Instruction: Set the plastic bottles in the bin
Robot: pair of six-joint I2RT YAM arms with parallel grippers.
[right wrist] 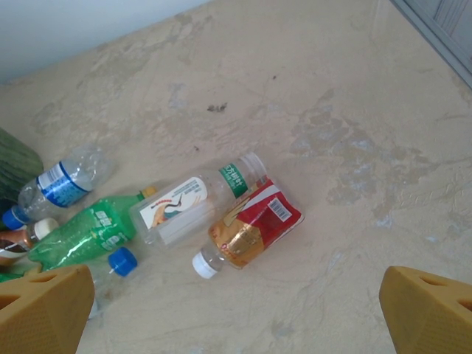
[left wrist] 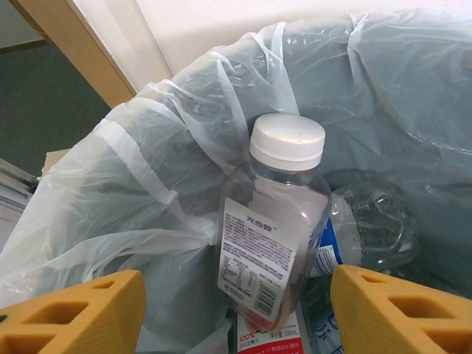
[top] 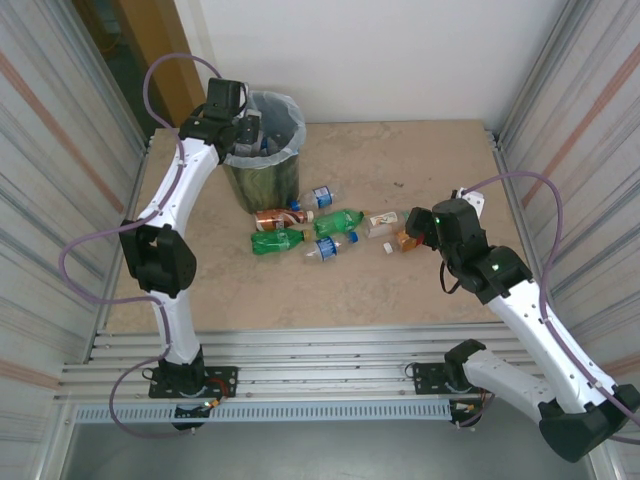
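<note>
At the surface's (top: 400, 290) 11 o'clock the left tool (left wrist: 236, 295) hangs released over the bin (left wrist: 147, 169); the right tool (right wrist: 236, 306), released, is above bottles (right wrist: 251, 225).

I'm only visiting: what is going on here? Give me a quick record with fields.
bin: far left on the table, lined with a bag
left gripper: open over the bin, a white-capped bottle between its fingers, not touching them
right gripper: open, above a red-labelled bottle
left to do: several bottles lying beside the bin
</note>
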